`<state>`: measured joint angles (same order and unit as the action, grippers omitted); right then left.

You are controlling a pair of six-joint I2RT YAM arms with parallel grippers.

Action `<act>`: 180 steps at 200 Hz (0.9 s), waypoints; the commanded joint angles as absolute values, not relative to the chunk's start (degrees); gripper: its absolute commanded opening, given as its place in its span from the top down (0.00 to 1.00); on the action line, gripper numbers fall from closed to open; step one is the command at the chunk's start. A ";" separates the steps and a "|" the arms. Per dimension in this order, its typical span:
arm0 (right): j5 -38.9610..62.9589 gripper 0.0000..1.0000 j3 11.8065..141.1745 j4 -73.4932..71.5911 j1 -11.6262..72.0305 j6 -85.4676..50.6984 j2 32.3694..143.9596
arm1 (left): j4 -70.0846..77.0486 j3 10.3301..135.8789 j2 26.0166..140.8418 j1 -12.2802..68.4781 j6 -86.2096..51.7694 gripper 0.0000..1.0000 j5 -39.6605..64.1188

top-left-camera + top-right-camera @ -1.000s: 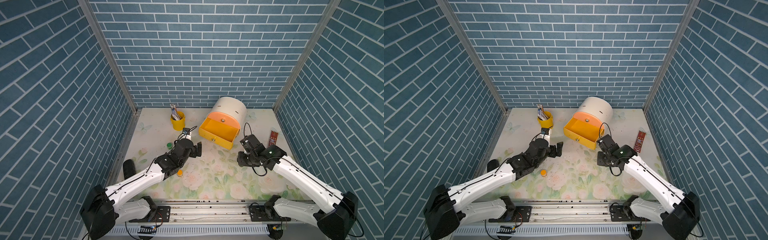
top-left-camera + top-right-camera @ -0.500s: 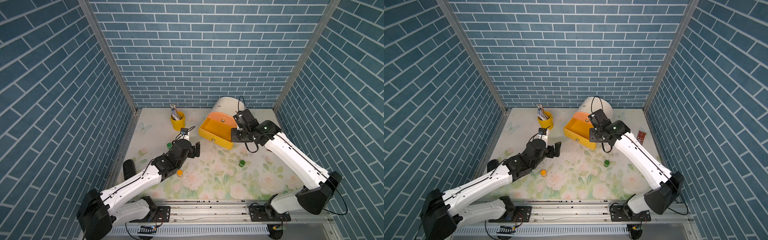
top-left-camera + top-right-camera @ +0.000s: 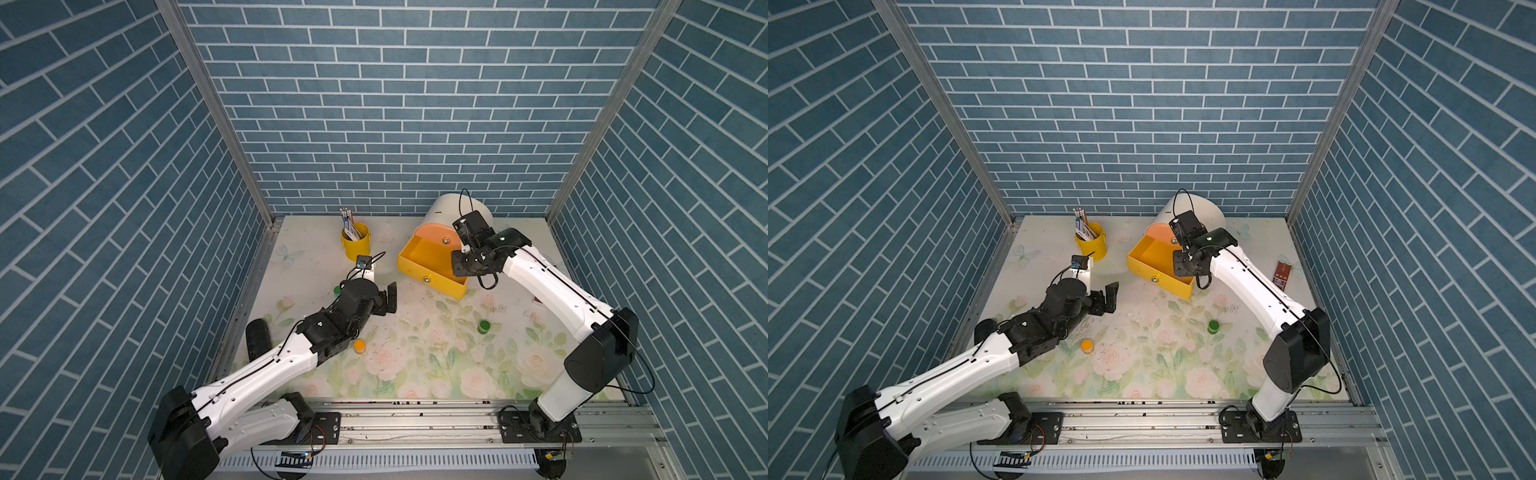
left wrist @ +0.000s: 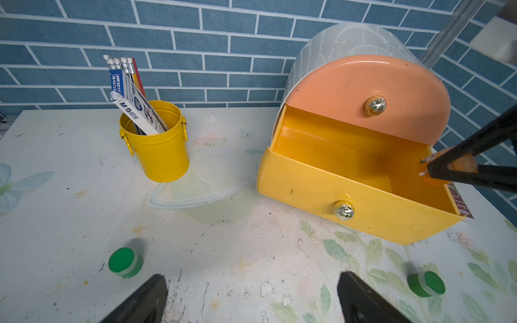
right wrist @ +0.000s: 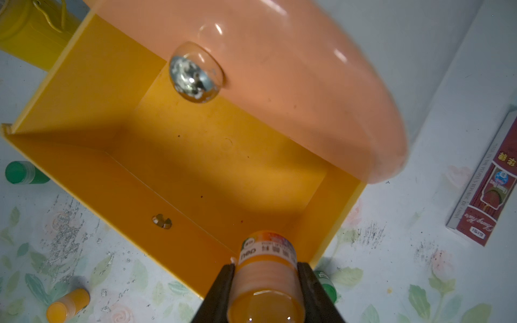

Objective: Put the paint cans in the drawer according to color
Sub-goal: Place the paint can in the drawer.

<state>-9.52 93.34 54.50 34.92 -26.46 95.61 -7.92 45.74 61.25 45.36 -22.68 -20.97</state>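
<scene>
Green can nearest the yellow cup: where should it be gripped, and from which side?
Likely from above, left fingers across its round wall just under the lid: the green can stands upright, lid up, with bare table around it.

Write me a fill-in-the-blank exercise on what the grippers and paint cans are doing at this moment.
1. The right gripper is shut on an ___ paint can over the open yellow drawer.
2. The left gripper stands ___ and holds nothing.
3. The peach drawer is ___.
4. ___ green paint cans stand on the table.
Missing words: orange; open; closed; two.
</scene>
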 commanded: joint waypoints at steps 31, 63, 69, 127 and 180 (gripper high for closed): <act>-6.67 0.68 95.04 51.28 33.40 -23.75 98.22 | -7.97 46.23 58.61 45.04 -21.75 0.00 -20.56; -5.56 0.68 95.25 50.41 33.23 -23.73 99.52 | -8.52 46.32 58.10 45.02 -21.42 0.00 -20.58; -5.62 0.68 95.04 50.28 33.23 -23.65 99.72 | -8.55 46.37 58.03 45.09 -21.35 0.00 -20.57; -5.01 0.67 94.70 49.47 33.08 -23.55 101.55 | -9.52 47.05 57.75 45.09 -21.67 0.00 -19.00; -4.44 0.65 94.64 49.17 32.78 -23.47 102.57 | -8.46 47.82 56.01 45.09 -19.60 0.00 -15.21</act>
<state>-5.43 93.80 48.49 33.04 -25.02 101.03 -8.91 46.39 57.87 45.34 -21.15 -17.15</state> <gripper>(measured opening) 0.368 1.000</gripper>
